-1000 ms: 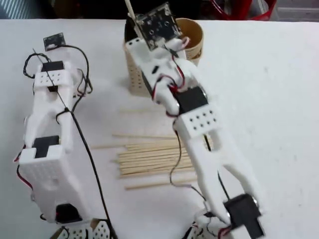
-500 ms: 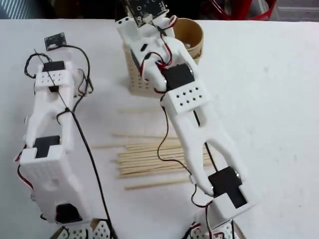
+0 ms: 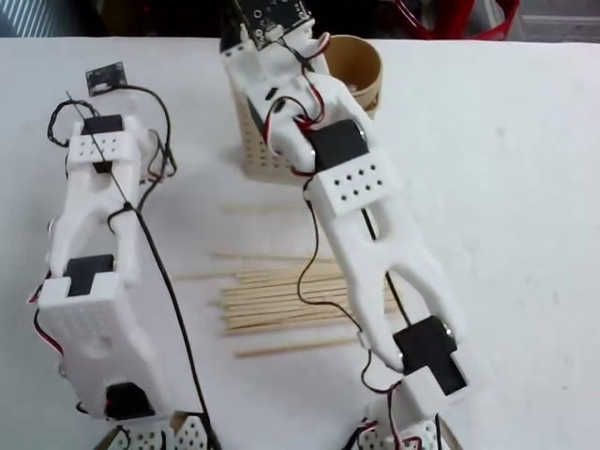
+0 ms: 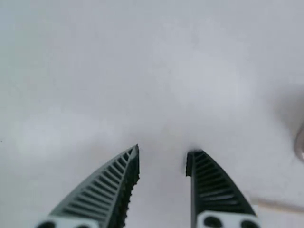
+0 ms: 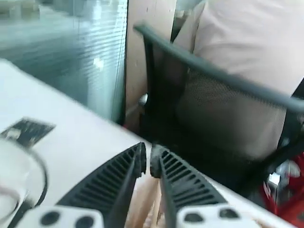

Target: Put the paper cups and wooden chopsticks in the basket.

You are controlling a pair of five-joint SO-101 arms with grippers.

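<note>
A cream perforated basket [image 3: 255, 148] stands at the far middle of the table, with a brown paper cup [image 3: 367, 64] at its right side. A pile of wooden chopsticks [image 3: 281, 300] lies on the table nearer the front. My right arm [image 3: 349, 187] stretches over the pile and the basket. Its gripper [image 5: 146, 152] is over the basket's far side, pointing past the table's far edge. The jaws are almost closed, and a tan stick [image 5: 142, 204] shows low between the fingers. My left gripper [image 4: 161, 156] hangs open over bare white table.
The left arm [image 3: 89, 234] sits folded along the left side, with a black cable [image 3: 159, 262] trailing beside it. A small black board [image 3: 101, 77] lies at the far left. A black chair [image 5: 199, 95] stands beyond the far edge. Bare table lies to the right.
The right arm has stretched farther forward over the basket, carrying its gripper to the far edge of the high view. The chopstick that stuck up from it no longer shows there. The left arm is still.
</note>
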